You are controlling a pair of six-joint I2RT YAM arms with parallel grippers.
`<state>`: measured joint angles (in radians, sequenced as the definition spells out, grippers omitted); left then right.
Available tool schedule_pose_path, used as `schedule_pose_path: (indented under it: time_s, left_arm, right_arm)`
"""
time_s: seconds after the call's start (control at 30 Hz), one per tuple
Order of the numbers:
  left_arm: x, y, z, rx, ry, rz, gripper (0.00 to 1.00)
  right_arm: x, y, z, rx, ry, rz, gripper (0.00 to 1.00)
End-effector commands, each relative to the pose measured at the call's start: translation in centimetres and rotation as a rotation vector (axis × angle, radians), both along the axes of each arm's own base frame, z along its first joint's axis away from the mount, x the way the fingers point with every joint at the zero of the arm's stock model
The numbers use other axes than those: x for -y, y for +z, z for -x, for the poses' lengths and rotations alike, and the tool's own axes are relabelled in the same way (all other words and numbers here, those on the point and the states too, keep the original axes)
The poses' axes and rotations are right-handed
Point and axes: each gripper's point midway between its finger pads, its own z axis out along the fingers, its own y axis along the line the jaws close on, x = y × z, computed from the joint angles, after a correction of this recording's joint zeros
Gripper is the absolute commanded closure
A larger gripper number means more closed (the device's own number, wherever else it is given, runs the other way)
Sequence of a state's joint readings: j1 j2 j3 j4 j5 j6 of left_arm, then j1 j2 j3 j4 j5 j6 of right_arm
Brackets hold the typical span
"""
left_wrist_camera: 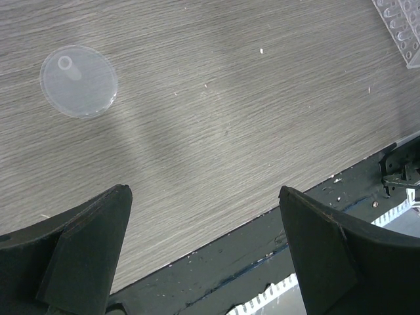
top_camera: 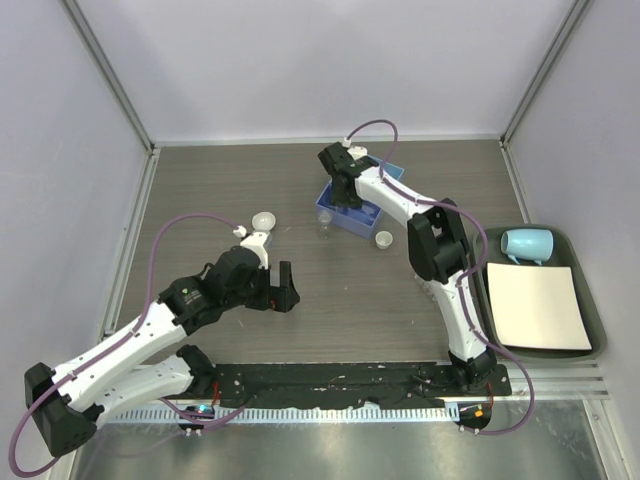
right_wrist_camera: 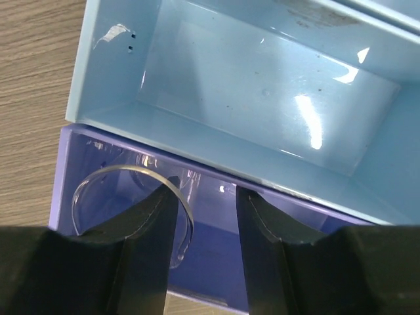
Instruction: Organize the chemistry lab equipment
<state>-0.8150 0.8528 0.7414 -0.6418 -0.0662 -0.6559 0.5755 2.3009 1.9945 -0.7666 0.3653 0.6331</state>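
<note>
The blue three-compartment tray (top_camera: 372, 214) stands at the back centre. My right gripper (top_camera: 346, 196) reaches down into it. In the right wrist view its jaws (right_wrist_camera: 202, 210) stand apart inside the dark blue compartment (right_wrist_camera: 216, 269). A tiny clear beaker (right_wrist_camera: 98, 197) lies there against the left finger, its rim crossing that fingertip. Another tiny beaker (top_camera: 325, 229) and two small white pieces (top_camera: 263, 220) (top_camera: 384, 239) sit on the table. My left gripper (top_camera: 286, 286) is open and empty above bare table (left_wrist_camera: 205, 197). A round pale funnel (left_wrist_camera: 79, 81) and a corner of the clear tube rack (left_wrist_camera: 401, 29) show in the left wrist view.
A dark green tray (top_camera: 594, 340) at the right edge holds a white sheet (top_camera: 537, 305) and a pale blue mug (top_camera: 527, 243) on its side. A pale blue compartment (right_wrist_camera: 262, 98) lies beside the dark one. The table's black near edge (left_wrist_camera: 249, 256) is below the left gripper.
</note>
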Motion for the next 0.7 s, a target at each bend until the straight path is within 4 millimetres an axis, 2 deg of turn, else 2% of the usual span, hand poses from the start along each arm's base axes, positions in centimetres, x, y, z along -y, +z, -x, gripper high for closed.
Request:
schedule_pose_path:
  time_s: [0.0,0.07,0.17,0.2,0.27,0.3,0.47,0.53,0.57,0.67]
  left_arm:
    - [0.2,1.0,-0.1,0.010,0.010,0.030,0.00]
    - [0.2,1.1,-0.2,0.011,0.010,0.031,0.00]
    - [0.0,1.3,-0.2,0.013,0.016,0.025,0.00]
    - [-0.2,1.2,-0.2,0.013,0.018,0.014,0.00]
    - [-0.3,1.5,-0.3,0.023,0.023,0.015,0.00]
    - [-0.4,1.5,-0.2,0.021,0.024,0.011,0.00]
    - [-0.8,2.3,-0.2,0.044,0.026,0.009,0.00]
    - [-1.1,3.0,-0.2,0.059,0.026,0.005,0.00]
    - [-1.3,3.2,-0.2,0.068,0.029,0.007,0.00]
    - [-1.6,4.4,-0.2,0.090,0.045,0.023,0.00]
  right_arm:
    - [0.1,8.8,-0.7,0.167,-0.002,-0.015,0.53]
    - [0.2,10.9,-0.4,0.205,0.000,-0.008,0.53]
    - [0.5,12.6,0.4,0.232,0.013,0.000,0.52]
    - [0.8,14.2,0.8,0.259,0.017,0.000,0.51]
    - [0.7,14.7,1.7,0.263,0.035,-0.001,0.50]
    - [0.7,16.3,2.2,0.291,0.043,-0.015,0.49]
    - [-1.2,17.2,5.5,0.272,0.171,-0.006,0.45]
    - [-2.3,16.7,7.0,0.240,0.226,-0.031,0.36]
    - [-2.8,16.6,7.4,0.239,0.239,-0.046,0.28]
    - [-3.8,15.5,8.6,0.222,0.260,-0.072,0.14]
